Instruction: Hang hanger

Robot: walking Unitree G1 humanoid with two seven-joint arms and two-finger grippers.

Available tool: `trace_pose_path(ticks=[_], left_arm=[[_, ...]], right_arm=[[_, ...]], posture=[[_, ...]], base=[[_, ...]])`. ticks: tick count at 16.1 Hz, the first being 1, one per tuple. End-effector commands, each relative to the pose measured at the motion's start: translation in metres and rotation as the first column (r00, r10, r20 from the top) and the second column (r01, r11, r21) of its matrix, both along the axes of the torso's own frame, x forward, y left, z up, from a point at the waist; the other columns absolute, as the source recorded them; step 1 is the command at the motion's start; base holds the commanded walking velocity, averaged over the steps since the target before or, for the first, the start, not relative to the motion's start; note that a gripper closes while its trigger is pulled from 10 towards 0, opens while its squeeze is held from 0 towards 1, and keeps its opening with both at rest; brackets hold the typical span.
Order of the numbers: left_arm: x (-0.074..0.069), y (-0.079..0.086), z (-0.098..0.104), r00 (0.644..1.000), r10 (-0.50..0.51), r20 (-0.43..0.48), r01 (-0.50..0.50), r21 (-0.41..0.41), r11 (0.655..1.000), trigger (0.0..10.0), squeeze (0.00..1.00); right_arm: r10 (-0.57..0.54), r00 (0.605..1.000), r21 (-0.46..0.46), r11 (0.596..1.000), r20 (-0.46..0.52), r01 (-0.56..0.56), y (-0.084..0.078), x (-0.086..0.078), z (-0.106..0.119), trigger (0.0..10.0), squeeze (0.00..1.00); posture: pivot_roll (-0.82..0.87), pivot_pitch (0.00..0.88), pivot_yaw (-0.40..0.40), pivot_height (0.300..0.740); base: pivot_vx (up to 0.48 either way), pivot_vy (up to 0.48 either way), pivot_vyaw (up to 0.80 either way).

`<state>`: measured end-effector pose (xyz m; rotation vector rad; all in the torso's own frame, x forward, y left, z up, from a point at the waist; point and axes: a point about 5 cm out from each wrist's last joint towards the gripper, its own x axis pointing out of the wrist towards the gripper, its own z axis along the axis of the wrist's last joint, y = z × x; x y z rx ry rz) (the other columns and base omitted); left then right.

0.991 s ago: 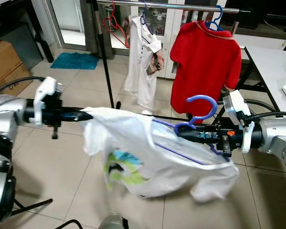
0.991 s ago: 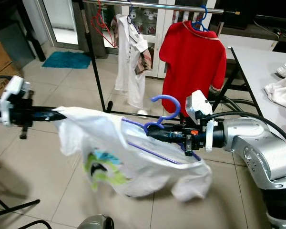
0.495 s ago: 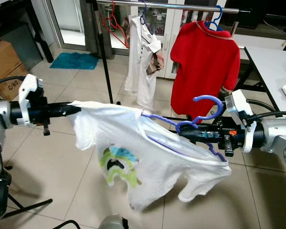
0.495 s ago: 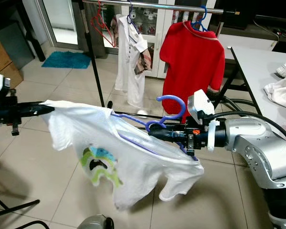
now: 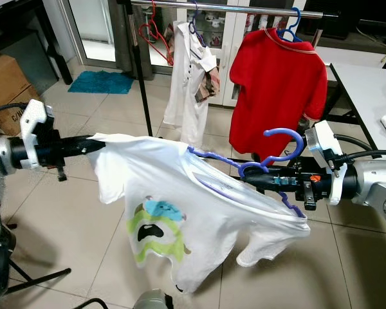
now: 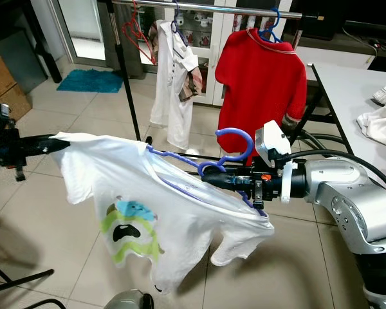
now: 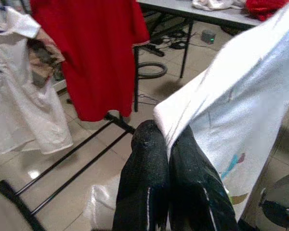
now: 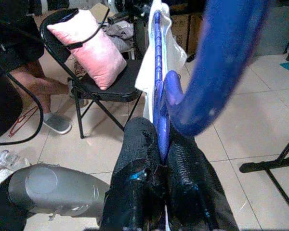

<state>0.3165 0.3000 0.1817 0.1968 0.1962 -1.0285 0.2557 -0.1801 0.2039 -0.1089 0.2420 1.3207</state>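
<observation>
Both grippers hold a hangered white T-shirt [image 5: 180,206]; box [image 5: 6,96] lettering possibly "C/NO".

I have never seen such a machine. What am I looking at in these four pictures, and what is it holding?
This is a robot with two silver arms, each ending in two black fingers. The two wide pictures come from the cameras in its head, looking forward and down. The two close pictures come from a camera on each wrist, looking along the fingers.

The right gripper is shut on a blue hanger that carries a white T-shirt. The left gripper is shut on the shirt's edge and holds it stretched out.

Behind stands a clothes rail with a red shirt and a white shirt hanging on it. A table stands at the right.
</observation>
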Motion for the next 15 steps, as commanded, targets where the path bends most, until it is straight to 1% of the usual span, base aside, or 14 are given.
trace_pose_path(ticks=[1,2,3,5,6,7,8,9,10,11,12,13,14,15], left_arm=[[0.003,-0.006,0.001,1.000,-0.009,0.020,0.009,-0.004,1.000,10.0,1.00],[0.004,-0.010,0.000,1.000,-0.019,0.021,0.019,-0.010,1.000,10.0,1.00],[0.007,-0.017,-0.001,0.998,-0.028,0.048,0.028,-0.012,1.000,10.0,1.00],[0.010,-0.025,0.000,0.996,-0.006,0.090,0.010,-0.042,0.999,10.0,1.00],[0.013,-0.031,0.000,0.992,0.017,0.122,-0.007,-0.084,0.996,10.0,1.00],[0.014,-0.037,-0.001,0.992,0.025,0.121,-0.008,-0.133,0.991,10.0,1.00],[0.012,-0.044,-0.010,0.996,0.038,0.078,-0.023,-0.188,0.982,10.0,1.00],[0.012,-0.045,-0.015,0.995,0.064,0.072,-0.050,-0.186,0.981,10.0,1.00],[0.008,-0.052,-0.026,0.996,0.082,0.042,-0.073,-0.173,0.982,10.0,1.00],[0.005,-0.058,-0.037,0.984,0.177,-0.016,-0.177,-0.066,0.982,10.0,1.00],[0.001,-0.069,-0.041,0.975,0.220,-0.042,-0.222,-0.079,0.972,10.0,1.00],[0.000,-0.074,-0.041,0.974,0.223,-0.042,-0.227,-0.132,0.965,10.0,1.00],[0.000,-0.085,-0.042,0.955,0.296,0.011,-0.287,-0.217,0.933,10.0,0.33],[0.001,-0.090,-0.048,0.922,0.387,-0.024,-0.381,-0.237,0.894,10.0,0.00]], right_arm=[[-0.015,1.000,-0.001,1.000,0.019,0.015,-0.004,-0.001,0.003,0.0,0.00],[-0.015,1.000,0.000,1.000,0.018,0.015,-0.003,-0.002,0.003,0.0,0.00],[-0.017,1.000,0.001,1.000,0.012,0.017,-0.002,-0.004,0.001,0.0,0.00],[-0.042,0.999,-0.017,0.999,-0.003,0.042,-0.003,-0.006,-0.006,0.0,0.00],[-0.084,0.996,-0.048,0.995,-0.027,0.083,-0.005,-0.006,-0.017,0.0,0.00],[-0.145,0.988,-0.073,0.987,-0.044,0.141,-0.007,-0.006,-0.028,0.0,0.00],[-0.216,0.975,-0.099,0.973,-0.051,0.211,-0.008,-0.007,-0.041,0.0,0.00],[-0.246,0.968,-0.108,0.965,-0.051,0.240,-0.009,-0.007,-0.047,0.0,0.00],[-0.330,0.942,-0.095,0.941,-0.065,0.324,-0.012,-0.009,-0.061,0.0,0.00],[-0.478,0.876,-0.091,0.877,-0.072,0.471,-0.017,-0.006,-0.078,0.0,0.00],[-0.639,0.765,-0.076,0.769,-0.076,0.635,-0.020,0.000,-0.093,0.0,0.00],[-0.704,0.706,-0.071,0.710,-0.080,0.700,-0.020,0.003,-0.097,0.0,0.00],[-0.807,0.583,-0.059,0.589,-0.092,0.806,-0.016,0.007,-0.105,0.0,0.00],[-0.852,0.510,-0.051,0.519,-0.119,0.853,-0.011,0.009,-0.109,0.0,0.00]], posture=[[0.01,0.000,0.014,0.740],[0.01,0.000,0.012,0.740],[0.01,0.000,0.004,0.740],[0.03,0.000,-0.022,0.740],[0.04,0.000,-0.029,0.740],[0.04,0.000,-0.028,0.740],[0.04,0.000,-0.025,0.740],[0.04,0.000,-0.025,0.740],[0.05,0.000,-0.031,0.740],[0.06,0.000,-0.036,0.740],[0.05,0.000,-0.027,0.740],[0.04,0.000,-0.019,0.740],[0.04,0.000,-0.018,0.740],[0.05,0.000,-0.020,0.740]], base=[[0.000,0.000,0.00],[0.000,0.000,0.00],[0.000,0.000,0.00],[0.000,0.000,0.00],[0.000,0.000,0.00],[0.000,0.000,0.00],[0.000,0.000,0.00],[0.000,0.000,0.00],[0.000,0.000,0.00],[0.000,0.000,0.00],[0.000,0.000,0.00],[0.000,0.000,0.00],[0.000,0.000,0.00],[0.000,0.000,0.00]])
